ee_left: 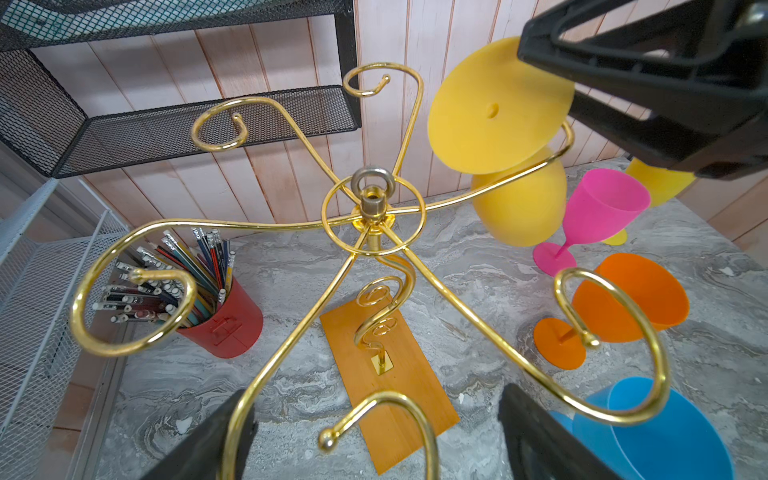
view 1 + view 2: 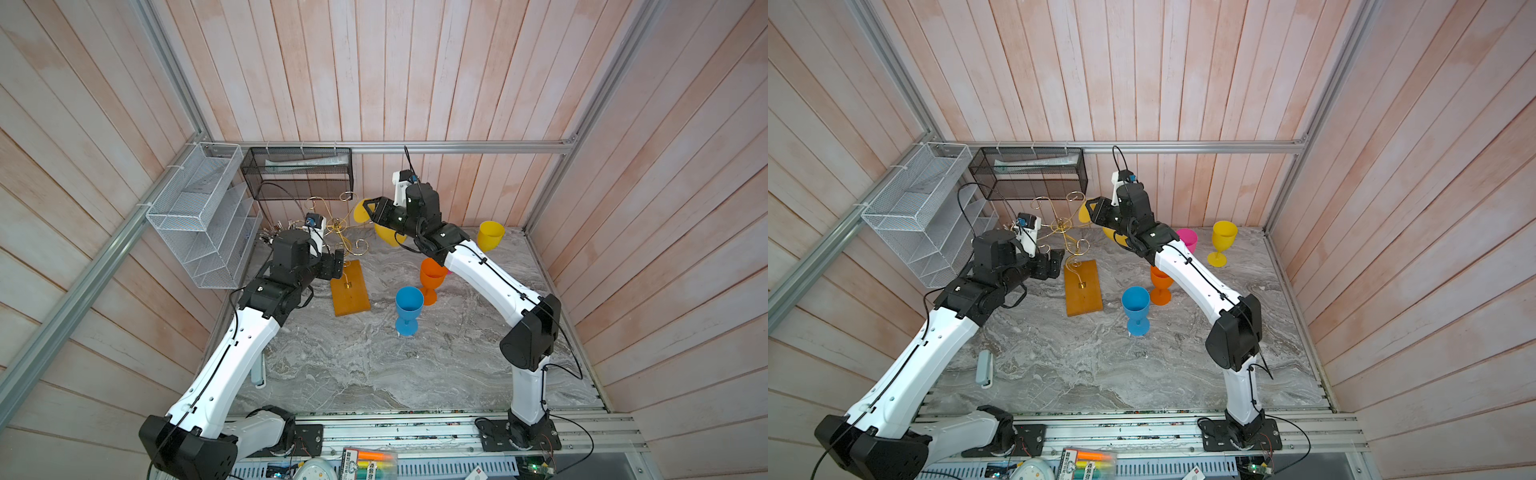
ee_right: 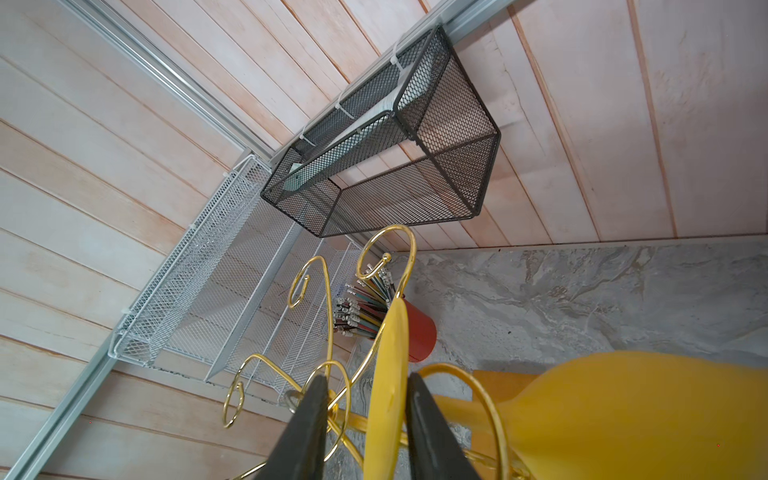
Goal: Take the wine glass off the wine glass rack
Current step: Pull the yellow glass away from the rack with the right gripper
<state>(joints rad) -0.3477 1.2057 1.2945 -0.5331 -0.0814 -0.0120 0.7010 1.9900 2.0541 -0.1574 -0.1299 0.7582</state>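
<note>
While the wine glass (image 2: pixel 386 237), a yellow one, hangs upside down from a scroll arm of the wine glass rack (image 2: pixel 350 291) just above the middle of both top views, the right gripper (image 2: pixel 369 210) comes in from the right at the level of its round foot. At the lower centre of the right wrist view, the foot stands edge-on between the two black fingers (image 3: pixel 432 436). One lies against or just beside it and the other stands apart, so the jaws are partly open and not yet clamped. The left gripper (image 1: pixel 374 415), low in its wrist view, is spread wide and holds nothing, with a curled end of the rack showing between its fingers.
</note>
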